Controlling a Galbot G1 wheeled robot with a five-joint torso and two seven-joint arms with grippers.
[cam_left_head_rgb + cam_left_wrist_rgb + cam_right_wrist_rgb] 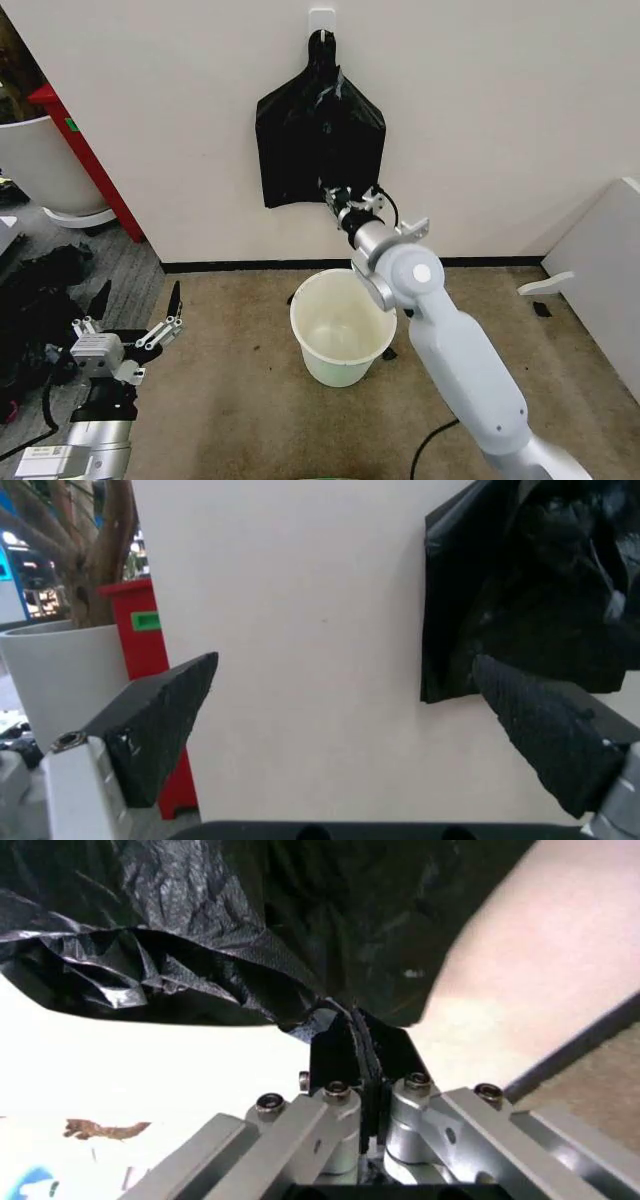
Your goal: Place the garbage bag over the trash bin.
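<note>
Two arms show from the head camera; low at the left, over grey flooring beside a dark heap of crumpled plastic, the left tool [135,312] hangs spread wide and holds nothing; behind it stand a large white tub [45,165] and a red post [85,150]; at centre the trash bin [340,325] sits upright on brown carpet by the wall; above it the garbage bag [318,140] hangs from a wall hook [321,20]; the right tool [362,1054] is pinched closed on the bag's lower edge, its fingers [335,1054] pressed together in the wrist camera.
</note>
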